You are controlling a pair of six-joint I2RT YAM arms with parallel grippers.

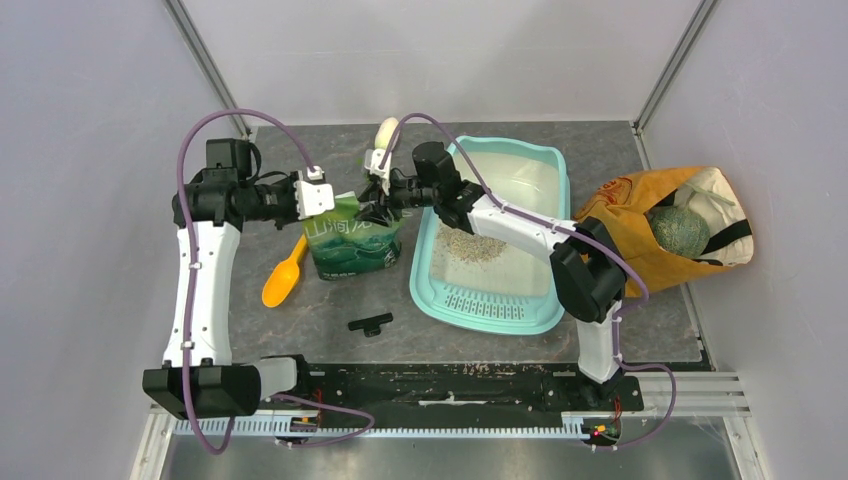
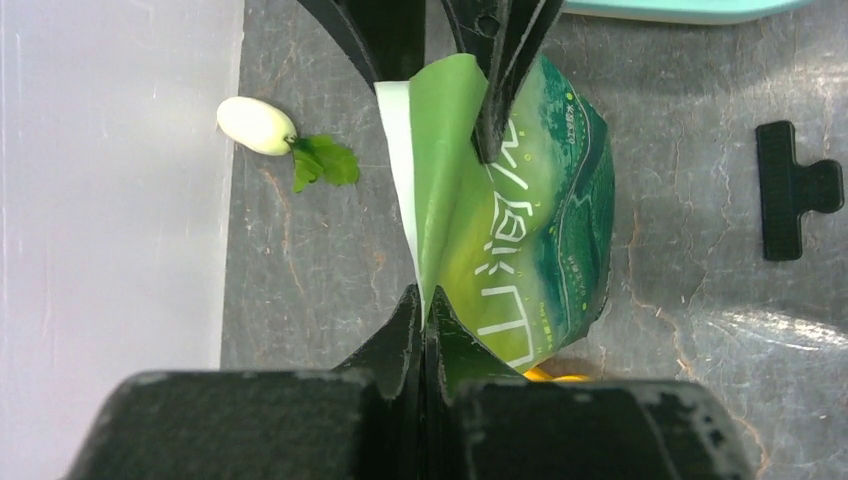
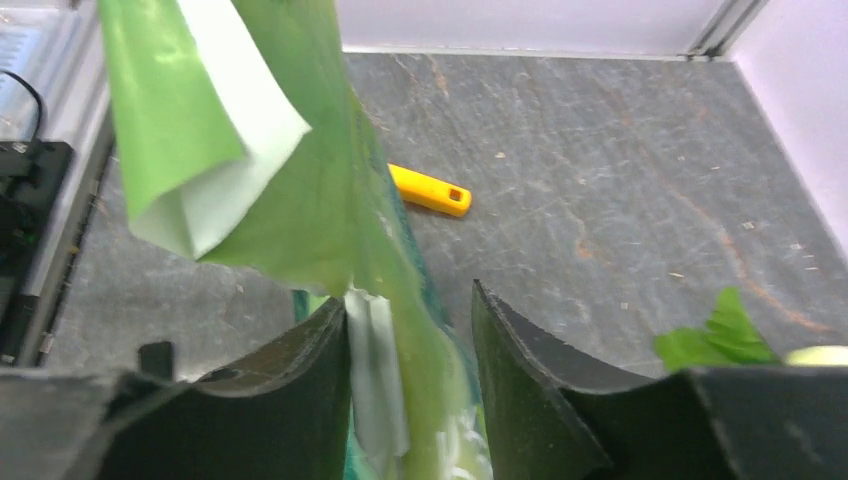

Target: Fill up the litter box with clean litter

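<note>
The litter box (image 1: 490, 303) sits on the grey table (image 1: 300, 345), a bit to the right of the middle, with its slotted end near the arms; a small heap of litter (image 1: 470, 245) lies in its white inside, close to the left wall. The right arm reaches across that left side and hides part of the heap from above.

The green pouch (image 1: 355, 242) stands just left of the box, with both arms at its top. The left gripper (image 2: 422, 300) is pinched tight on one top edge of the pouch. The right gripper (image 3: 408, 300) has its jaws partly apart; the other top edge stands between them, leaning on one finger with a gap to the other, so it is not squeezed.

An orange scoop (image 1: 285, 273) lies just left of the pouch; a black clip (image 1: 370, 323) lies in front of it, apart; a white vegetable (image 2: 257, 125) with green leaves lies behind it. An orange cloth bag (image 1: 640, 255) sits just beside the box on the right, with a round green thing (image 1: 680, 230) inside.
</note>
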